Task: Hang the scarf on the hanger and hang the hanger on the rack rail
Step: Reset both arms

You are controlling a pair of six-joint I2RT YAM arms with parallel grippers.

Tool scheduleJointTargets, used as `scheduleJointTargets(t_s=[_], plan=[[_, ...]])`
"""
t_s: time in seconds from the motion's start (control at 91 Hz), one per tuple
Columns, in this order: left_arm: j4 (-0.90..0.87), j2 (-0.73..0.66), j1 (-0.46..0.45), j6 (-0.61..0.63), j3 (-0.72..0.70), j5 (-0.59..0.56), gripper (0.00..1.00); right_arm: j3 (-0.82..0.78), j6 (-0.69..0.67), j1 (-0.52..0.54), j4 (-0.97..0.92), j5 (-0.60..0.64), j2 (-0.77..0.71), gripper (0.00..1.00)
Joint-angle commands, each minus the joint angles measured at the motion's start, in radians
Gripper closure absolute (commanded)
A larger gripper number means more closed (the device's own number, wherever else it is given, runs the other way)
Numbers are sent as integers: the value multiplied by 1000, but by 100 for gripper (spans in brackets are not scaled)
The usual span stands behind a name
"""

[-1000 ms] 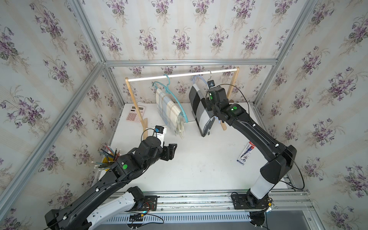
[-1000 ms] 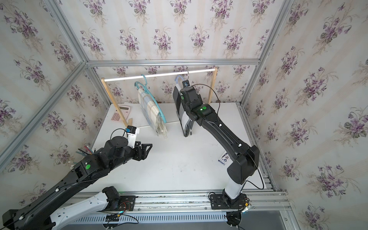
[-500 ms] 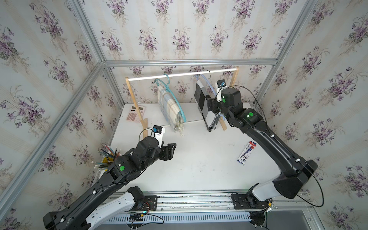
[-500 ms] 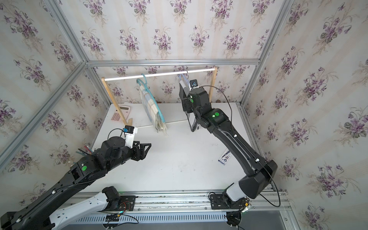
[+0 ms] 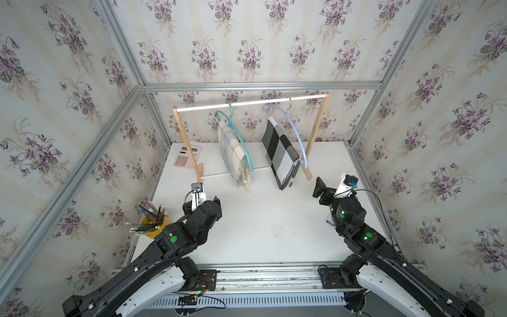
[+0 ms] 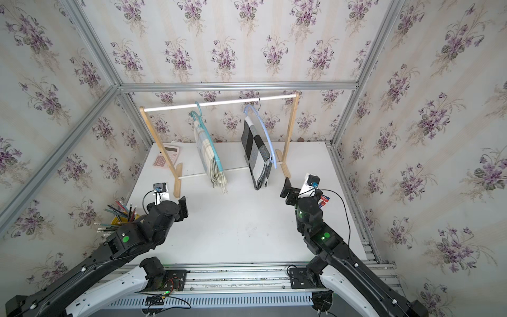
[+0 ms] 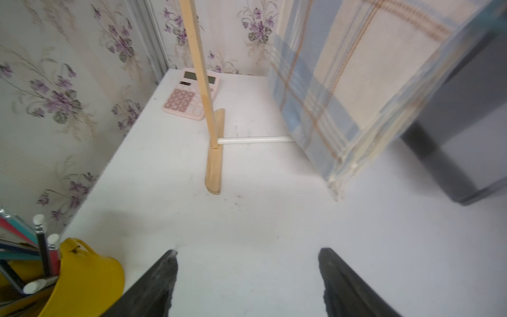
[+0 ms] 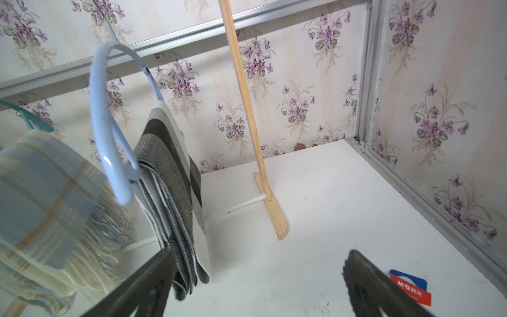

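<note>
Around: pink calculator [image 5: 186,160] behind a foot of the rack [image 5: 247,103]; yellow pencil cup [image 5: 149,229] beside the left arm; red-blue packet [image 8: 408,288] near the right arm.
Neighbour: plaid scarf [image 5: 233,151] on teal hanger [image 5: 223,115].
Task scarf: checked scarf [image 5: 279,153] draped over pale blue hanger [image 5: 295,129], hooked on the rail.
Left gripper [image 7: 247,251]: spread, empty.
Right gripper [image 8: 259,251]: spread wide, empty, clear of the scarf.

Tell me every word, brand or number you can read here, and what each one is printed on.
"M&G": white letters on the red-and-blue packet; the characters after it are too blurred to read.
On the pink calculator, the key and display markings are too small to read.
Nothing else shows legible text.
</note>
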Motion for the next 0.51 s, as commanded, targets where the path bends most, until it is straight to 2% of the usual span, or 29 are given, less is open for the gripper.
scheduleJointTargets(t_s=[0.0, 0.055, 0.11, 0.154, 0.22, 0.286, 0.363, 0.418, 0.495], plan=[[333, 32, 51, 169, -90, -221, 17, -49, -17, -5, 300, 205, 49, 0], [416, 64, 121, 195, -120, -185, 17, -60, -17, -22, 335, 258, 119, 0], [547, 90, 206, 236, -165, -123, 17, -100, -78, -49, 456, 228, 176, 0], [667, 111, 278, 282, -214, -67, 17, -157, -161, -72, 599, 145, 216, 0], [856, 160, 376, 363, -276, 58, 17, -228, -242, -166, 776, -5, 283, 0], [1028, 252, 452, 480, -323, 169, 17, -238, -255, -243, 807, -123, 344, 0], [1113, 394, 528, 547, -324, 241, 17, -259, -301, -328, 867, -259, 411, 0], [1180, 475, 574, 575, -327, 304, 17, -276, -312, -379, 906, -297, 443, 0], [1280, 551, 647, 602, -342, 462, 15, -289, -311, -431, 959, -349, 503, 0]])
